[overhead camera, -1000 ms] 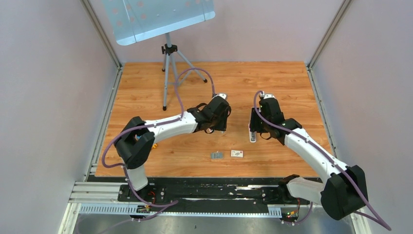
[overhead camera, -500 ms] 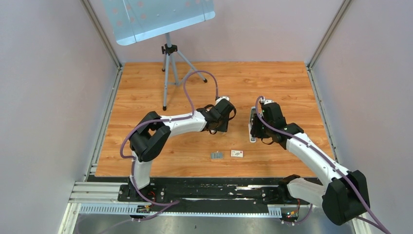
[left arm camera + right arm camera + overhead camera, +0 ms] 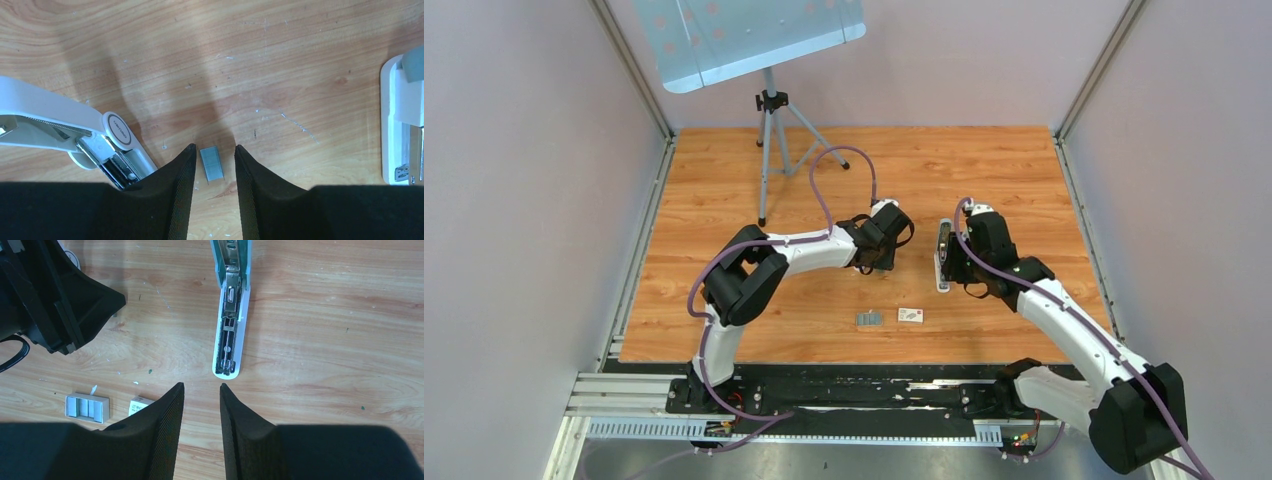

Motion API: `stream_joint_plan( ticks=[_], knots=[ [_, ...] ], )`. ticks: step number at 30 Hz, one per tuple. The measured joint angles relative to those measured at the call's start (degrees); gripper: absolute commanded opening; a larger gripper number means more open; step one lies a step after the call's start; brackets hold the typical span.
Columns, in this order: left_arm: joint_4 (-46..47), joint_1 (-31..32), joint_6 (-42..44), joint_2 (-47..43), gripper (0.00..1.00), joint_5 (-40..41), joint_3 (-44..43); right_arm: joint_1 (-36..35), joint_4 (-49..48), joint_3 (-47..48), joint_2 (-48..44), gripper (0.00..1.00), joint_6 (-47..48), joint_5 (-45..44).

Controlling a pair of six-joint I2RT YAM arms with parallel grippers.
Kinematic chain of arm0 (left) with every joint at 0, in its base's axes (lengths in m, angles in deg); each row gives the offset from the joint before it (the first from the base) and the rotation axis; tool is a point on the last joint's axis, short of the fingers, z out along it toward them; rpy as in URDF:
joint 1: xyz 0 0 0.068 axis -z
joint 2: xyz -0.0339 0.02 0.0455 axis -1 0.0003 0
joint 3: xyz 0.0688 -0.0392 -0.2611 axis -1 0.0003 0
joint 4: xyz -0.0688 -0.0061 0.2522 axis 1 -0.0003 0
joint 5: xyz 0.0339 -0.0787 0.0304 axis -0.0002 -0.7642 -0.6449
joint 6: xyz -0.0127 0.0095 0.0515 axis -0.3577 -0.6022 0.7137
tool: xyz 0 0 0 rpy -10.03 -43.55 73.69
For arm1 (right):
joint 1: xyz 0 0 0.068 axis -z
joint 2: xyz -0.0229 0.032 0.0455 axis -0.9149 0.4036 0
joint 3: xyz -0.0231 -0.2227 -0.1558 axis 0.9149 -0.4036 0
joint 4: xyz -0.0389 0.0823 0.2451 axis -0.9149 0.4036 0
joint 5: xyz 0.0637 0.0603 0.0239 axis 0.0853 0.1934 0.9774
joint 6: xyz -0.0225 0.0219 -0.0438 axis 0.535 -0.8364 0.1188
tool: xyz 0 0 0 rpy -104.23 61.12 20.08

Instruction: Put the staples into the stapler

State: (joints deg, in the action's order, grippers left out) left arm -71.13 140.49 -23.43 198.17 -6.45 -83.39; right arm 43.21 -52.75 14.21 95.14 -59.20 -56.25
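A teal and white stapler lies open on the wooden table, its metal magazine facing up. The staples, a grey ridged block, lie near the front; they also show in the right wrist view. My left gripper is open and low over the table, one finger on each side of a single short staple strip that lies flat. It stands left of the stapler in the top view. My right gripper is open and empty, just short of the stapler's near end.
A second, white stapler with a round logo lies open just left of my left fingers. A small white printed box sits right of the staples. A tripod holding a panel stands at the back left. Walls enclose the table.
My left gripper has come down toward the table, its elbow folding in. My right gripper has shifted only slightly, uncovering more of the teal stapler.
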Motion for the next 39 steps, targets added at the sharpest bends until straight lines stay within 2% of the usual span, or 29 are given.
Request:
stream_joint_plan(
  ticks=[10,16,24,29,33,39],
  knots=[
    [-0.39,0.0,-0.02,0.24,0.19,0.11,-0.26,0.26,0.11,-0.07,-1.33,0.36,0.0,-0.02],
    [-0.42,0.0,-0.02,0.24,0.13,-0.17,-0.26,0.26,0.07,-0.61,-1.33,0.38,-0.04,0.22],
    [0.02,-0.17,-0.28,-2.05,0.1,-3.34,2.25,1.92,-5.86,-5.62,-2.56,0.45,-0.9,8.22],
    [5.16,-1.79,-2.23,-10.97,0.1,-10.27,10.36,5.31,-15.21,-11.47,-5.6,0.47,-4.17,19.43],
    [11.5,-4.04,-4.72,-20.57,0.1,-15.98,16.68,7.72,-26.47,-15.98,-7.43,0.46,-9.49,29.05],
    [30.86,-8.2,-13.68,-31.21,0.1,-27.43,28.15,8.31,-46.38,-20.22,-6.45,0.46,-20.63,40.17]
  ],
)
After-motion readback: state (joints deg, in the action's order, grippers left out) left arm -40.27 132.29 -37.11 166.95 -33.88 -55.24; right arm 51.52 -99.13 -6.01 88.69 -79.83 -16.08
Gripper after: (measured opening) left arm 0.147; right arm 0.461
